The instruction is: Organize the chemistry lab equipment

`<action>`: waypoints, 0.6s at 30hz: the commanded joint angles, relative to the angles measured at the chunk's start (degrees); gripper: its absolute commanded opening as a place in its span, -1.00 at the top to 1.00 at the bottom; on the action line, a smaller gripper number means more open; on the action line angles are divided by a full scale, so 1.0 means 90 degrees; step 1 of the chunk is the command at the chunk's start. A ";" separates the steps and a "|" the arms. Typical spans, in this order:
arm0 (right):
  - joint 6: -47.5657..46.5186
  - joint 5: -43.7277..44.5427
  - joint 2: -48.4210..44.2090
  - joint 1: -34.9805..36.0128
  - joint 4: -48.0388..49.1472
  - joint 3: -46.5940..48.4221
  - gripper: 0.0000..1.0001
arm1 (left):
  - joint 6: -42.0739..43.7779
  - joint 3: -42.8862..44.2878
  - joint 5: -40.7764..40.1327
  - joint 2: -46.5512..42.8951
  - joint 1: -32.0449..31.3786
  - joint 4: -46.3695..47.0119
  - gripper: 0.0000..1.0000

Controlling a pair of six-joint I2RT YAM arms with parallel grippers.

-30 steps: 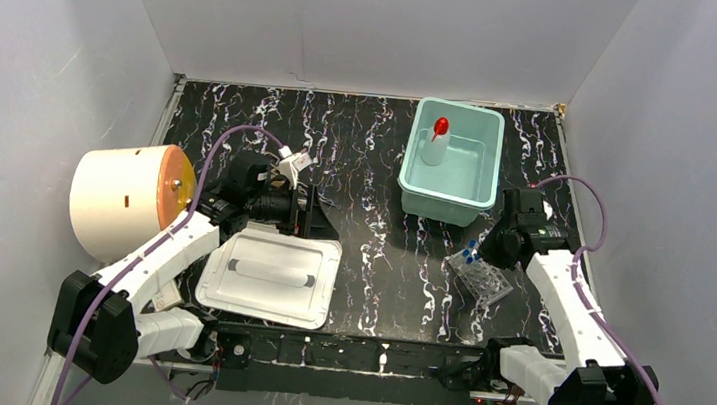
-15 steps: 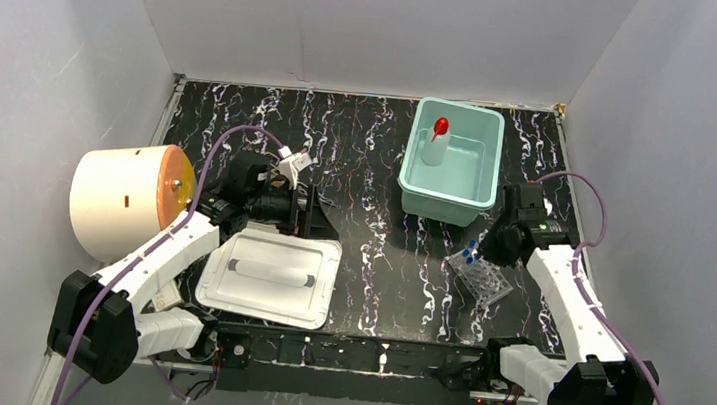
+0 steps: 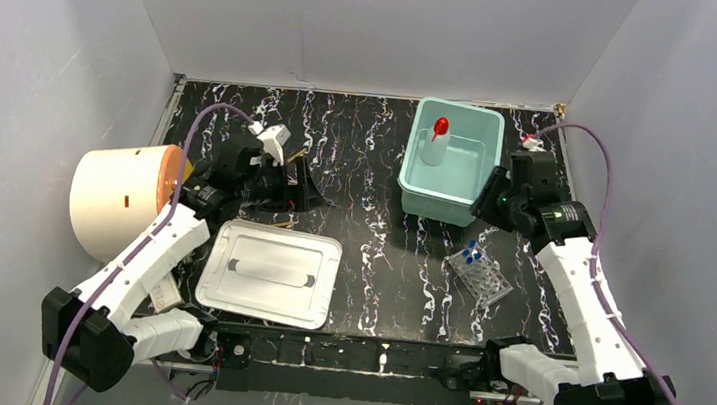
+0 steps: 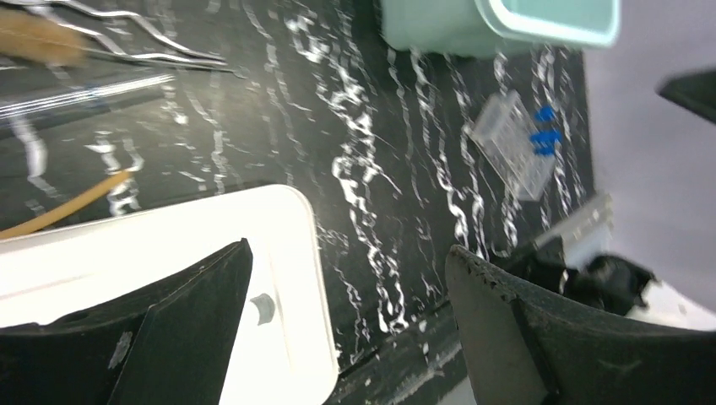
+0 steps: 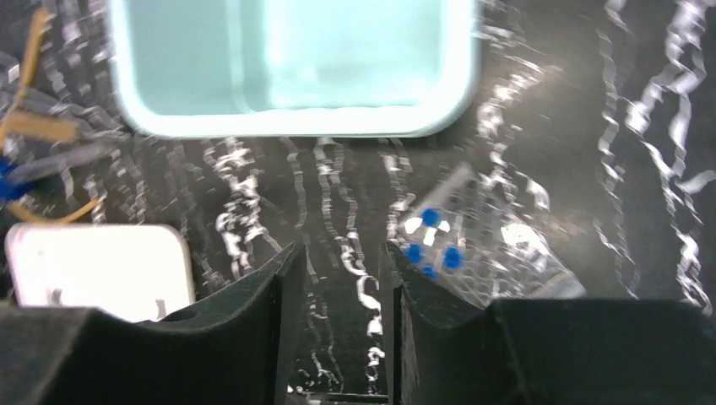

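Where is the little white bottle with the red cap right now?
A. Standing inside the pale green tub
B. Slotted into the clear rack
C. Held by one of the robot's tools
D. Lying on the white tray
A: in the overhead view, the white squeeze bottle stands upright inside the pale green tub, near its far left corner.

- You have the white squeeze bottle (image 3: 435, 142) with its red cap standing upright in the teal bin (image 3: 460, 105), near the back left corner.
- Clear tube rack (image 3: 480, 278) sits skewed on the table, just in front of the bin.
- Blue-capped tubes (image 5: 429, 240) sit clustered at the rack's bin-side end.
- Amber tubing (image 4: 67, 207) lies on the table, running to the white tray (image 4: 287, 253) edge.
- Thin metal tool (image 4: 169, 57) lies flat beyond the tubing; blurred.
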 commanded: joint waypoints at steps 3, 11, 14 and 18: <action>-0.0173 0.0484 0.0409 0.1961 0.0794 0.1129 0.02 | -0.0725 0.0706 -0.2524 -0.0054 -0.0008 -0.1365 -0.66; -0.0944 0.1013 0.2238 0.4188 0.1628 0.2160 -0.16 | -0.1230 0.1530 -0.4186 -0.0609 -0.0006 -0.2295 -0.62; -0.1184 0.1075 0.3063 0.4487 0.1867 0.2594 -0.20 | -0.1299 0.2175 -0.4993 -0.0811 -0.0006 -0.2788 -0.62; -0.1350 0.0494 0.4070 0.4527 0.2314 0.3105 -0.26 | -0.0968 0.3052 -0.5573 -0.0986 -0.0008 -0.2997 -0.63</action>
